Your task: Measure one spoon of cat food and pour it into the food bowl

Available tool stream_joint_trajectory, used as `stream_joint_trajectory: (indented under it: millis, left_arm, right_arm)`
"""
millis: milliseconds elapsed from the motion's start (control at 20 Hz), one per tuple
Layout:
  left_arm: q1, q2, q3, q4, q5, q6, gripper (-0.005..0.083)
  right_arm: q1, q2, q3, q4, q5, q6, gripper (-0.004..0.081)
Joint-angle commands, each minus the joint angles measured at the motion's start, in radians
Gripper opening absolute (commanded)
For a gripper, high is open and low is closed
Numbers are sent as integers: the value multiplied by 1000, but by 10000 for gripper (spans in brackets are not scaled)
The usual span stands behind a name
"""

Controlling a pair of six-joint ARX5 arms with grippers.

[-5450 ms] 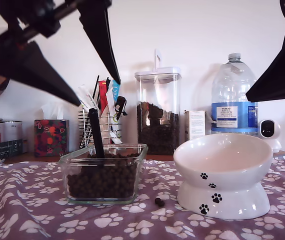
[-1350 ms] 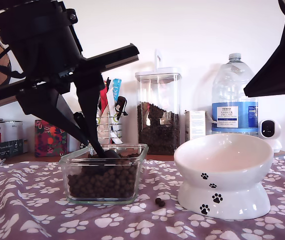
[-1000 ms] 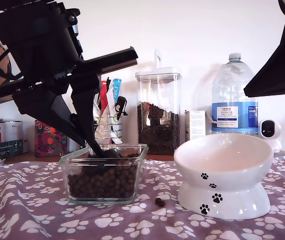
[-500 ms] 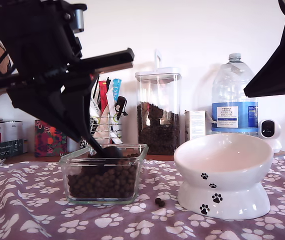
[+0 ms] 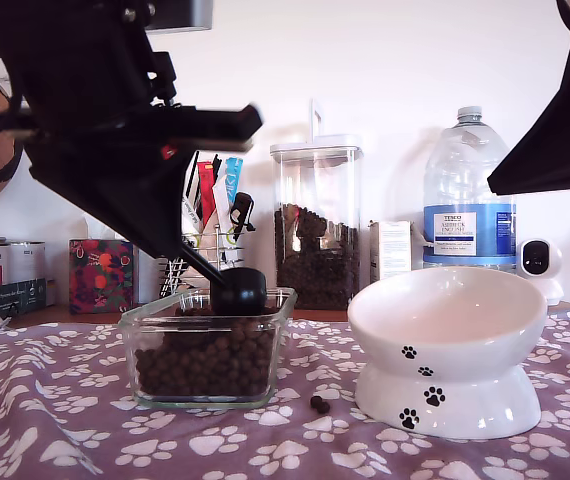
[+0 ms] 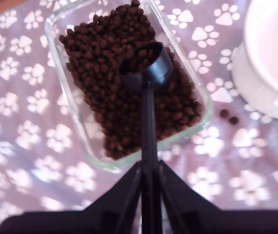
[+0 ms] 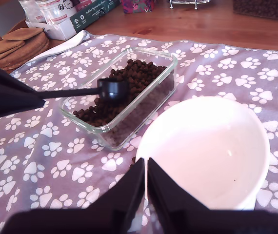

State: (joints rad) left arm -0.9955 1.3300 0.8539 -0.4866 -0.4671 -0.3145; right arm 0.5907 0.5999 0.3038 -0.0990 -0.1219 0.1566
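My first gripper (image 6: 148,183) pinches the spoon (image 6: 146,73), its cup of cat food (image 6: 129,92) over the glass dish (image 6: 70,141). My second gripper (image 7: 146,178) is closed, empty.

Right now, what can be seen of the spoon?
The spoon is black, plastic-looking, with a long thin straight handle and a deep round cup. My first gripper clamps the handle end. The cup is raised over the square glass dish, roughly level, with cat food inside it.

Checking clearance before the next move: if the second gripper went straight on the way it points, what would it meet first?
Probably the food bowl: my second gripper, shut and empty, points at its near rim. Depth is unclear.
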Motion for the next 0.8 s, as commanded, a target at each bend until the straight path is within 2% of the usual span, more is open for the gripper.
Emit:
stream_joint_trajectory:
  millis: [0, 550, 750]
  left_arm:
    - [-3, -9, 10, 8, -29, 79, -21]
    - [-3, -9, 10, 17, -166, 685, -21]
    - [-3, -9, 10, 27, -200, 980, -21]
  right_arm:
    - [5, 6, -6, 4, -2, 1, 5]
    - [5, 6, -6, 4, -2, 1, 5]
    - [5, 6, -6, 4, -2, 2, 5]
